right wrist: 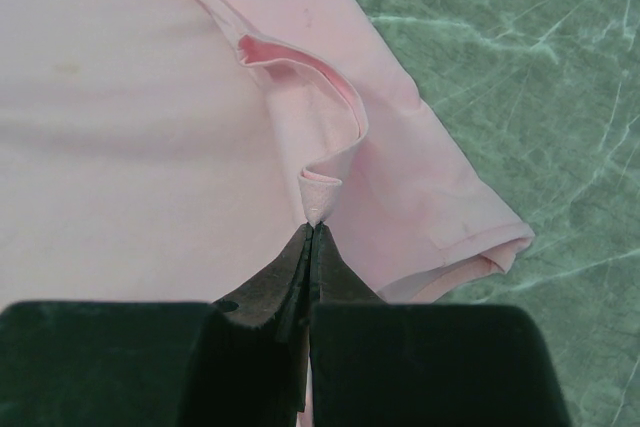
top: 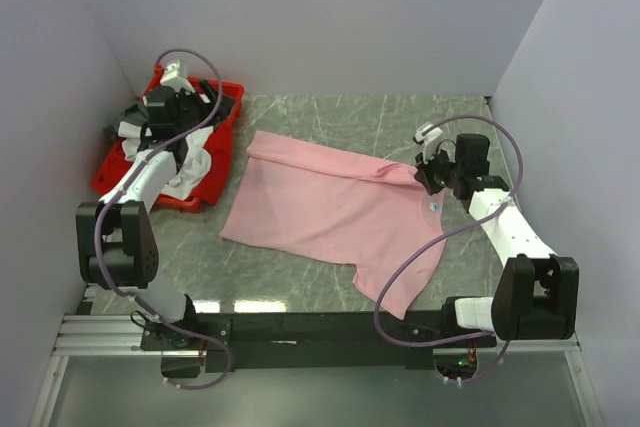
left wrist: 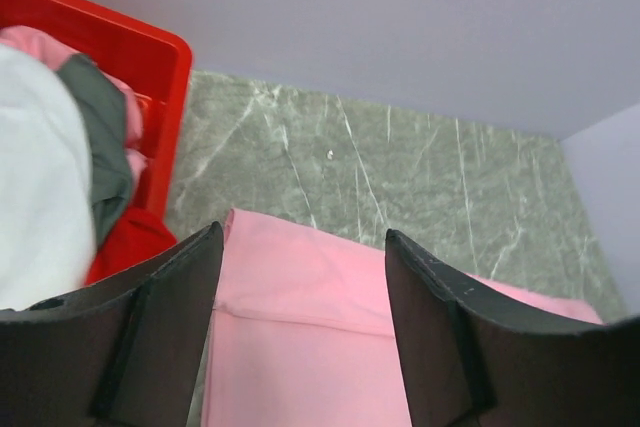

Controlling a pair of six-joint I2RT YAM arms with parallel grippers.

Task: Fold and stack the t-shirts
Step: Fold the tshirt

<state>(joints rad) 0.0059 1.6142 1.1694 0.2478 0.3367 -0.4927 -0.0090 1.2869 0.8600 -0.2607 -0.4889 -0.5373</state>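
Note:
A light pink t-shirt (top: 330, 212) lies spread across the middle of the table, one sleeve hanging toward the front edge. Its small blue mark (top: 433, 205) shows near the right arm. My right gripper (top: 428, 179) (right wrist: 313, 227) is shut on a pinched fold of the pink t-shirt (right wrist: 120, 127) at its right edge, and the cloth peaks up from the tips. My left gripper (top: 190, 122) (left wrist: 300, 232) is open over the red bin's far right corner. Nothing is between its fingers, and the pink t-shirt's far left corner (left wrist: 300, 327) lies below them. White (left wrist: 30, 167) and dark grey (left wrist: 100, 137) t-shirts are heaped in the bin.
The red plastic bin (top: 230, 97) (left wrist: 140, 47) stands at the back left against the side wall. White walls close the table on the left, back and right. Bare marble table (top: 400, 117) shows behind the pink t-shirt.

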